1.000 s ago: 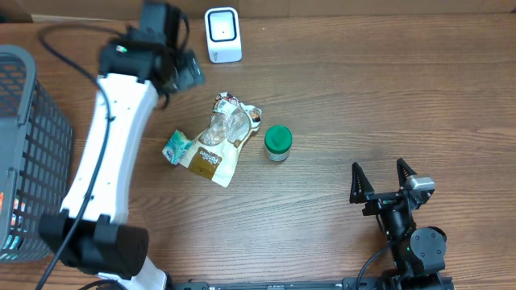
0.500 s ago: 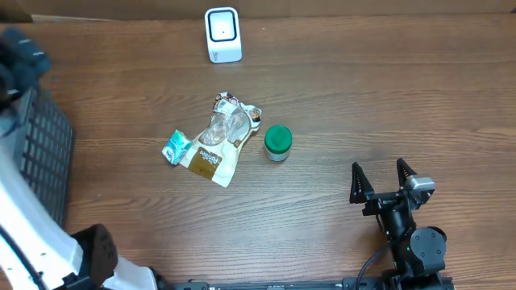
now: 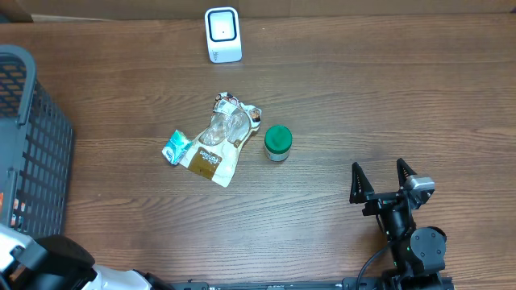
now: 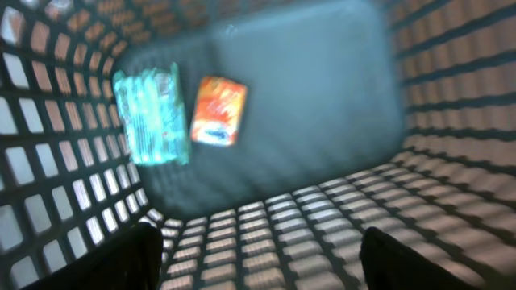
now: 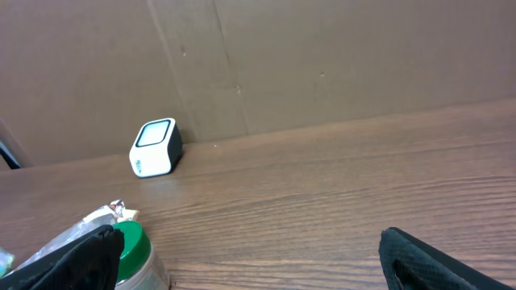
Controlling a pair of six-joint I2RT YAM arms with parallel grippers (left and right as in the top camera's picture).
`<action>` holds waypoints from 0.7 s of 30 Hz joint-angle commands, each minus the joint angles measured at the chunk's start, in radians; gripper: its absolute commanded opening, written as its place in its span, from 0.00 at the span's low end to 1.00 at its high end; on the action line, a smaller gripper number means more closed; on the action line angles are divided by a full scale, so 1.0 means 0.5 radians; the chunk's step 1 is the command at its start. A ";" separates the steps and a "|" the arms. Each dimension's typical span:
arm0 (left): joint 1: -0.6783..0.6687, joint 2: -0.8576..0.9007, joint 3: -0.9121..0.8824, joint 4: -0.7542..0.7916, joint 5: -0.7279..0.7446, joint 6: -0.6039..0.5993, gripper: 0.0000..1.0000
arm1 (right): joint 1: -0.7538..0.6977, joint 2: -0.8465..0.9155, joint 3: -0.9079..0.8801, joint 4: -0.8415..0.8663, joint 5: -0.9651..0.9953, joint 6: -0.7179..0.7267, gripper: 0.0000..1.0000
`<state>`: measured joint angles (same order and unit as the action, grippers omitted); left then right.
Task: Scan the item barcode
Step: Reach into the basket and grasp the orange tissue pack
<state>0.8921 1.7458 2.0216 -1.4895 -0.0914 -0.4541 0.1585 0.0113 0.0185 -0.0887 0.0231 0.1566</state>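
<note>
My left end effector [image 4: 266, 264] hung over the basket [image 4: 451, 121], fingers apart and empty, above a teal packet [image 4: 151, 115] and an orange packet [image 4: 218, 110]. My right end effector [image 3: 377, 171] gaped empty over the desk [image 3: 403, 89], well apart from the scanner [image 3: 222, 34], pouch [image 3: 219, 141] and green-lidded jar [image 3: 277, 142].

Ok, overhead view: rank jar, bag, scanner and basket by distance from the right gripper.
From the right gripper:
1. Jar, to its left.
2. Bag, just past the jar.
3. Scanner, far edge.
4. Basket, far left.
</note>
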 commanded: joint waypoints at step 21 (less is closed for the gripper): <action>-0.005 0.312 -1.316 1.419 -0.327 0.313 0.64 | -0.005 -0.013 -0.021 0.012 -0.006 -0.011 1.00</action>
<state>0.8917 1.8511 1.3731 -0.7879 -0.2382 -0.3286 0.1585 0.0113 0.0185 -0.0895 0.0231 0.1566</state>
